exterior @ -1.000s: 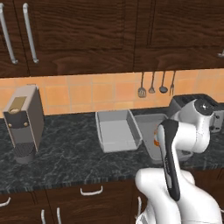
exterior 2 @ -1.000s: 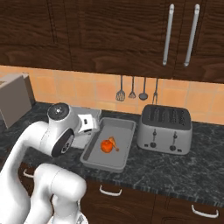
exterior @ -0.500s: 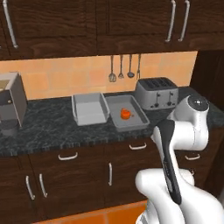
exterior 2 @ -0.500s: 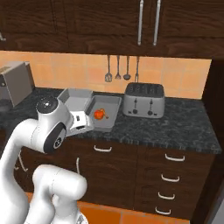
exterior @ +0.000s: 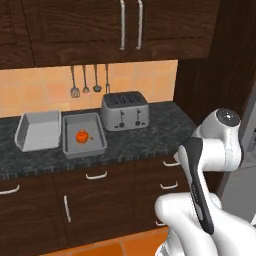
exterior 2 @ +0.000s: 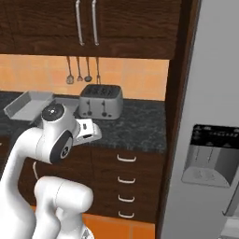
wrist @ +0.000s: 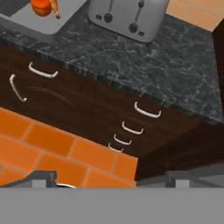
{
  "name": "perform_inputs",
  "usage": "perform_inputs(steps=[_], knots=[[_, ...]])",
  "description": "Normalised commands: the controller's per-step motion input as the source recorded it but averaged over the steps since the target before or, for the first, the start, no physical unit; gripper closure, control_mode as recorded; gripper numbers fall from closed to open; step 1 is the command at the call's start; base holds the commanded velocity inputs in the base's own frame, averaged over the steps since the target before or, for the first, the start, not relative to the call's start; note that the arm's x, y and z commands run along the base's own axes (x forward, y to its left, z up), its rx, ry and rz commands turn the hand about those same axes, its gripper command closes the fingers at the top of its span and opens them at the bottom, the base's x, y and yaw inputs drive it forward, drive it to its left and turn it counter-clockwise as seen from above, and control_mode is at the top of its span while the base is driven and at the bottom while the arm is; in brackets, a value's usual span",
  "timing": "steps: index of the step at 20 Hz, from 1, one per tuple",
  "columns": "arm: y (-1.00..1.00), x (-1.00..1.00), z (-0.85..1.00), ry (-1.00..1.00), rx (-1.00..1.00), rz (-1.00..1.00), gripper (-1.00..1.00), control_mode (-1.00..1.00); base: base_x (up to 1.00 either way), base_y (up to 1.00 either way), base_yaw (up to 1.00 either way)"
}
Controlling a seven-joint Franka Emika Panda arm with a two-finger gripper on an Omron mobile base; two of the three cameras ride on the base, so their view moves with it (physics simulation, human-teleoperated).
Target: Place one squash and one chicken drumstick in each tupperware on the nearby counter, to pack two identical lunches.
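The hand [wrist: 107,177] is spread wide and apparently empty, held above the drawers [wrist: 131,118].

We see a silver toaster [exterior: 125,110] with slots on top and small dark knobs on its front, standing against the orange tiled backsplash [exterior: 145,80]. Above and left of it, four utensils [exterior: 90,80] hang in a row on the wall. Dark wood upper cabinets [exterior: 100,30] carry two long silver handles [exterior: 130,24] side by side. To the right, a tall grey refrigerator [exterior 2: 210,116] shows a dark dispenser panel [exterior 2: 212,154]. Below, we see orange floor tiles [wrist: 52,148].
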Motion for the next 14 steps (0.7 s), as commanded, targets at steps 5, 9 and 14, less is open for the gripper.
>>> perform_inputs(steps=[5, 9, 14], knots=[[0.00, 0.00, 0.00, 0.00, 0.00, 0.00, -1.00, 1.00, -0.02, -1.00, -0.01], [0.00, 0.00, 0.00, 0.00, 0.00, 0.00, -1.00, 1.00, -0.27, -1.00, 0.00], [0.00, 0.00, 0.00, 0.00, 0.00, 0.00, -1.00, 1.00, -0.13, -1.00, 0.00]])
